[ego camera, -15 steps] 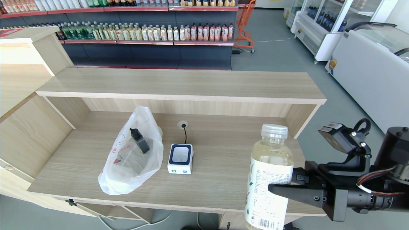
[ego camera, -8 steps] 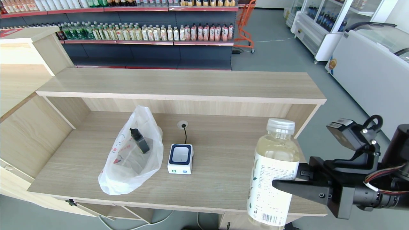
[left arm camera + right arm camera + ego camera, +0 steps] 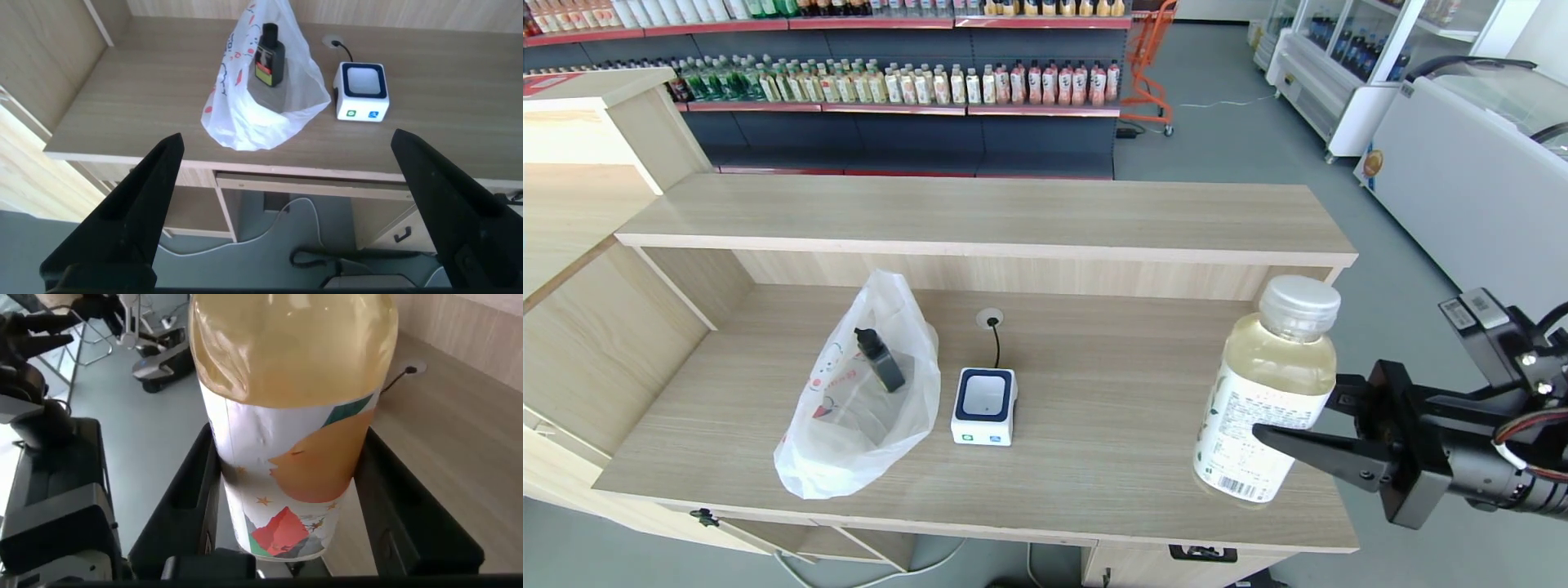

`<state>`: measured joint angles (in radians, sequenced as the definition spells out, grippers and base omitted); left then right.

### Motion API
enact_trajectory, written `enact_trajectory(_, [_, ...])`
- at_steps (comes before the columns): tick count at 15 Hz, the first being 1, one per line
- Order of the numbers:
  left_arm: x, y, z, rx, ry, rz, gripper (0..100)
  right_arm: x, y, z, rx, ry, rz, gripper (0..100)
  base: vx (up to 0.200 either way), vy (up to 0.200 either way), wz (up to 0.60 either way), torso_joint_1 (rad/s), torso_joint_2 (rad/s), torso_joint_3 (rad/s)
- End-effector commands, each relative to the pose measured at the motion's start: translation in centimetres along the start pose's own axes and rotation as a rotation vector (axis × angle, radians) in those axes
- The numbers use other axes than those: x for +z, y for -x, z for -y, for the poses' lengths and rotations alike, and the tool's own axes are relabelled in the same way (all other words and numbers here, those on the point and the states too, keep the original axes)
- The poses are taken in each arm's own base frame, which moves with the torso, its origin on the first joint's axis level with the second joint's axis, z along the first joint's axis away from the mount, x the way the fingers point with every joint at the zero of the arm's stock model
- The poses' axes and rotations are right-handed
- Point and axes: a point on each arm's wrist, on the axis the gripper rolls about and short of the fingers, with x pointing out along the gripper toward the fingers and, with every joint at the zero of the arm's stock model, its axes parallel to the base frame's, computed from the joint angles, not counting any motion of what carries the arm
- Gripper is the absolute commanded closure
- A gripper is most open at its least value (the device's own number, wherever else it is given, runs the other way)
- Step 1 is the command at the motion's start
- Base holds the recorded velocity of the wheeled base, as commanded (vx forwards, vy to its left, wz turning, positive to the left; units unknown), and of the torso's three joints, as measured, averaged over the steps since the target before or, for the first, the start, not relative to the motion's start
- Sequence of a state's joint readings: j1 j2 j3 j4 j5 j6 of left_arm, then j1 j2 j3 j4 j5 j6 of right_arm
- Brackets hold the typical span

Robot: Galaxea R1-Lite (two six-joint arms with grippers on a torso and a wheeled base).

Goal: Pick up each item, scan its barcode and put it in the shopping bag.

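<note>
While tilted, bottle (image 3: 1272, 369) inside right gripper (image 3: 1297, 410)

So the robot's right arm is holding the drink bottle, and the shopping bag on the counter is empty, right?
Not quite. The shopping bag is not empty: a small dark bottle is inside it, as the head view shows. The right end effector does hold the drink bottle.

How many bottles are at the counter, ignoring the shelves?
2: dark bottle in the shopping bag, pale bottle in the right hand over the counter's right end. The bag may hide more.
</note>
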<state>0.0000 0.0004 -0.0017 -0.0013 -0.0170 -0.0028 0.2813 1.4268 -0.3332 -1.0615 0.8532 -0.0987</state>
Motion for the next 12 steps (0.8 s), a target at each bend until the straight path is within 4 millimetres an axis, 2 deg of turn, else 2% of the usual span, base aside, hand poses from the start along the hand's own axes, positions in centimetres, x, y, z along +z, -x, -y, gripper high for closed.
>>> enact_trajectory(1, [0.0, 0.0, 0.0, 0.000, 0.000, 0.001, 0, 0.5, 0.9, -0.8, -0.012, 0.046, 0.018, 100, 0.000, 0.000, 0.00, 0.000, 0.00, 0.000])
enact_trajectory(3, [0.0, 0.0, 0.0, 0.000, 0.000, 0.001, 0, -0.1, 1.3, -1.3, -0.014, 0.110, 0.006, 100, 0.000, 0.000, 0.00, 0.000, 0.00, 0.000])
enact_trajectory(5, [0.0, 0.0, 0.0, 0.000, 0.000, 0.001, 0, -0.6, 1.6, -0.7, -0.045, 0.150, -0.016, 100, 0.000, 0.000, 0.00, 0.000, 0.00, 0.000])
enact_trajectory(7, [0.0, 0.0, 0.0, 0.000, 0.000, 0.001, 0, -1.0, 1.3, 0.9, -0.085, 0.148, -0.036, 100, 0.000, 0.000, 0.00, 0.000, 0.00, 0.000])
enact_trajectory(9, [0.0, 0.0, 0.0, 0.000, 0.000, 0.001, 0, -1.5, 0.5, 3.4, -0.119, 0.244, -0.065, 100, 0.000, 0.000, 0.00, 0.000, 0.00, 0.000])
enact_trajectory(12, [0.0, 0.0, 0.0, 0.000, 0.000, 0.001, 0, -1.8, -0.9, 5.3, -0.127, 0.316, -0.077, 100, 0.000, 0.000, 0.00, 0.000, 0.00, 0.000])
